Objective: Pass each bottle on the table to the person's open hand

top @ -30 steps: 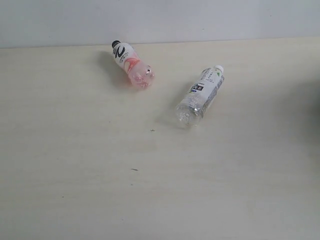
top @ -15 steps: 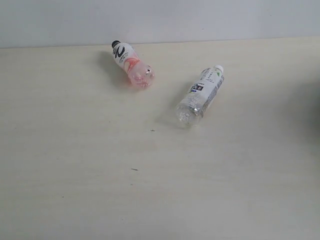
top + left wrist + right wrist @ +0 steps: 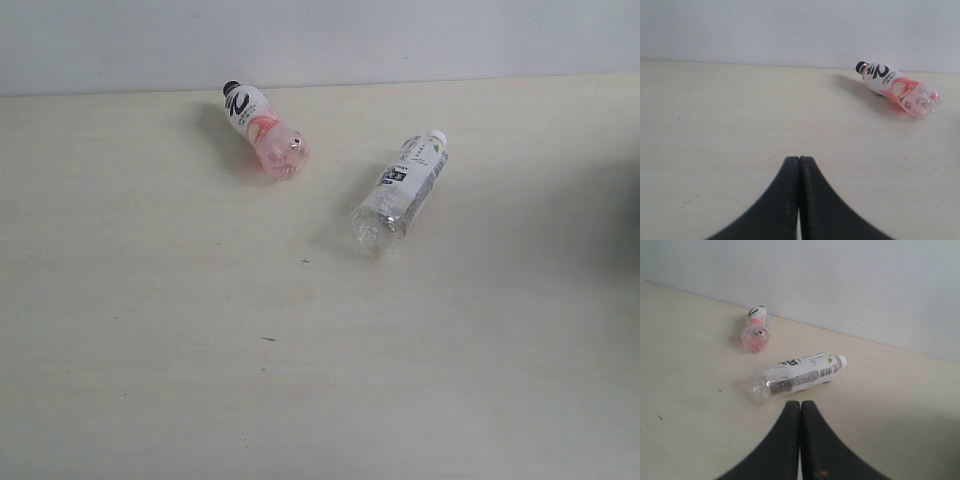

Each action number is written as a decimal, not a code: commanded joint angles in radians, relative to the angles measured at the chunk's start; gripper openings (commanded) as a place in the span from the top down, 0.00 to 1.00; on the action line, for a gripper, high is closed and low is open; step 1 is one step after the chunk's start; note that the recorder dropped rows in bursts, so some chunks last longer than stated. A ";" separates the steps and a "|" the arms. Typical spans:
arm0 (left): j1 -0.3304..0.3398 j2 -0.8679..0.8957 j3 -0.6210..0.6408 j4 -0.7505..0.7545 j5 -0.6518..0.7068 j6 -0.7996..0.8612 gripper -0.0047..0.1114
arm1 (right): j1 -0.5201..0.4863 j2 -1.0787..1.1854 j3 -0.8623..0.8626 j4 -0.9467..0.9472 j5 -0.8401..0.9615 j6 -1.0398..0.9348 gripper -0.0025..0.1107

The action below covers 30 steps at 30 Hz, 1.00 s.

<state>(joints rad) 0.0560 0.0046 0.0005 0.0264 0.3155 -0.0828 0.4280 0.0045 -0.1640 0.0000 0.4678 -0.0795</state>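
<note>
Two: pink bottle, clear bottle; specked table (wall seemingly grey).

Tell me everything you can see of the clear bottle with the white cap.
The clear bottle is small, of transparent plastic, with a white cap and a pale label printed dark with a green patch near the neck. It looks empty. It lies on its side on the table, cap toward the back wall, apart from the pink bottle. Nothing but the table touches it.

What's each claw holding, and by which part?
Nothing: left claw and right claw shut, empty; pink bottle and clear bottle lie free on the table.
</note>
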 commanded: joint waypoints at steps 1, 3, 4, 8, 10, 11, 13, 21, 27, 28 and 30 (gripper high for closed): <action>-0.007 -0.005 0.000 -0.004 -0.003 0.001 0.96 | -0.004 -0.005 0.007 -0.011 -0.019 -0.006 0.97; -0.007 -0.005 0.000 -0.004 -0.003 0.001 0.96 | -0.004 -0.005 0.007 0.006 -0.067 -0.006 0.97; -0.007 -0.005 0.000 -0.004 -0.003 0.001 0.96 | 0.003 -0.005 0.007 0.006 -0.103 0.001 0.97; -0.007 -0.005 0.000 -0.004 -0.003 0.001 0.96 | 0.003 -0.005 0.007 0.008 -0.094 0.001 0.97; -0.007 -0.005 0.000 -0.004 -0.003 0.001 0.96 | 0.003 -0.005 0.007 0.008 -0.097 0.001 0.97; -0.007 -0.005 0.000 -0.004 -0.003 0.001 0.96 | 0.003 -0.005 0.007 0.008 -0.097 0.001 0.97; -0.007 -0.005 0.000 -0.004 -0.003 0.001 0.96 | 0.003 -0.005 0.007 0.008 -0.097 0.001 0.97; -0.007 -0.005 0.000 -0.004 -0.003 0.001 0.96 | 0.003 -0.005 0.007 0.008 -0.097 0.001 0.97; -0.007 -0.005 0.000 -0.004 -0.003 0.001 0.96 | 0.003 -0.005 0.007 0.008 -0.097 0.001 0.97; -0.007 -0.005 0.000 -0.004 -0.003 0.001 0.96 | 0.003 -0.005 0.007 0.008 -0.097 0.001 0.97; -0.007 -0.005 0.000 -0.004 -0.003 0.001 0.96 | 0.003 -0.005 0.007 0.008 -0.097 0.001 0.97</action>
<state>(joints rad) 0.0560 0.0046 0.0005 0.0264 0.3155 -0.0828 0.4299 0.0045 -0.1618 0.0062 0.3808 -0.0775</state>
